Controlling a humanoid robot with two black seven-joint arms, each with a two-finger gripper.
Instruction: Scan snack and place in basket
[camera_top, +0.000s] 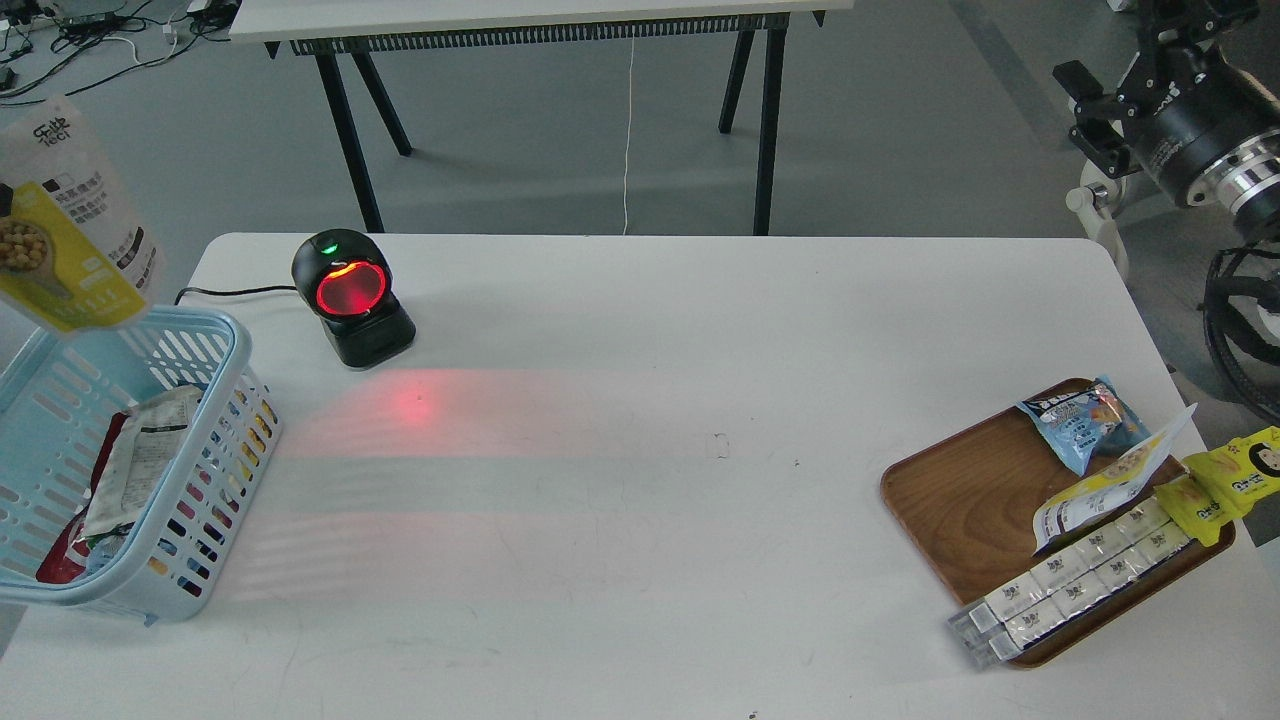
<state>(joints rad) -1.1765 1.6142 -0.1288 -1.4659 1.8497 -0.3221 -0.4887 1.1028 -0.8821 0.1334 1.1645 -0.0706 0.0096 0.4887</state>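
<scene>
The snack (75, 220), a pouch with a white top and a yellow panel showing tan beans, hangs in the air at the far left, above the far rim of the light blue basket (235, 340). Only a dark sliver of my left gripper (4, 200) shows at the frame's edge, holding the pouch's left side. The basket stands on the table's left edge and holds several packets. My right gripper (1085, 110) is raised off the table at the top right, its fingers apart and empty.
A black barcode scanner (352, 300) with a red glowing window stands right of the basket and casts red light on the table (640, 560). A brown wooden tray (960, 500) at the right holds a blue packet (1085, 420), yellow wrappers (1230, 480), another pouch and white boxes.
</scene>
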